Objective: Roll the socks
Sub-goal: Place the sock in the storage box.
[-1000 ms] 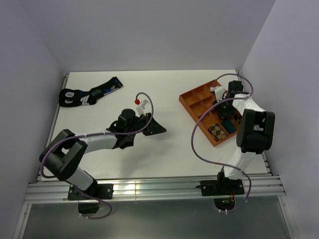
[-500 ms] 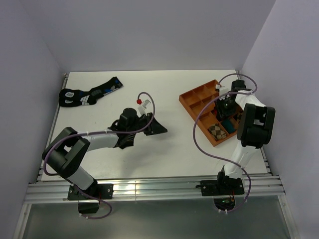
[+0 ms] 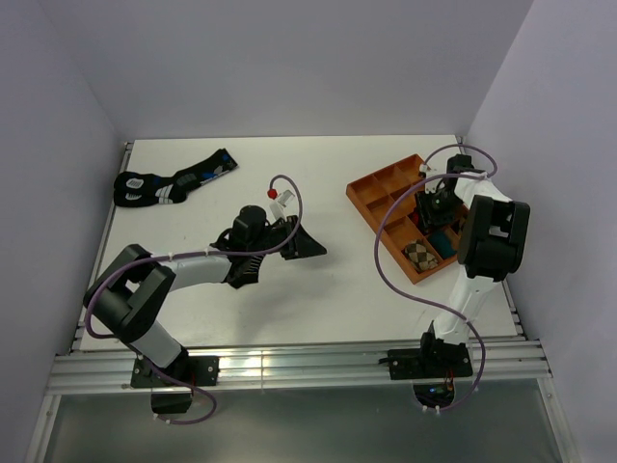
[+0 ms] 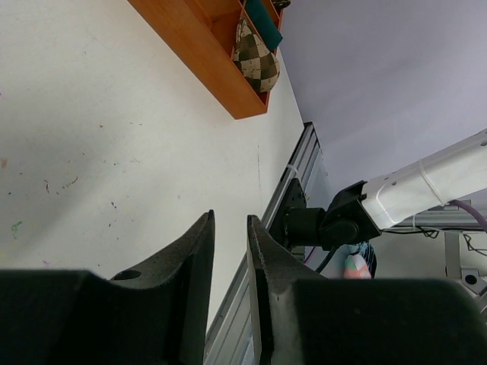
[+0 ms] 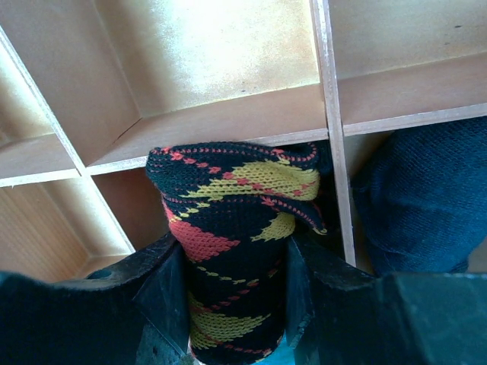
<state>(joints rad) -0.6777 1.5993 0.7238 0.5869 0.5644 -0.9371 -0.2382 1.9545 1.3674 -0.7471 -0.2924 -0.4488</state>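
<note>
My right gripper (image 5: 232,258) is shut on a rolled bundle of the black sock with red and yellow argyle diamonds (image 5: 232,198). It holds the bundle upright over a middle compartment of the orange tray (image 5: 228,122). In the top view this gripper (image 3: 431,207) is over the tray (image 3: 371,188), and the arm hides the bundle. My left gripper (image 3: 313,247) is raised over the middle of the table. In the left wrist view its jaws (image 4: 230,224) stand almost together with nothing between them. The short ankle sock with thin white stripes shows partly under my left arm.
A brown-checked rolled bundle (image 3: 420,255) sits in the tray's near corner compartment and also shows in the left wrist view (image 4: 255,57). A dark teal bundle (image 5: 426,198) fills the compartment to the right. Black socks with blue and white marks (image 3: 174,180) lie at the back left.
My right gripper has turned a little over the tray with the argyle bundle. My left gripper has shifted slightly to the right.
</note>
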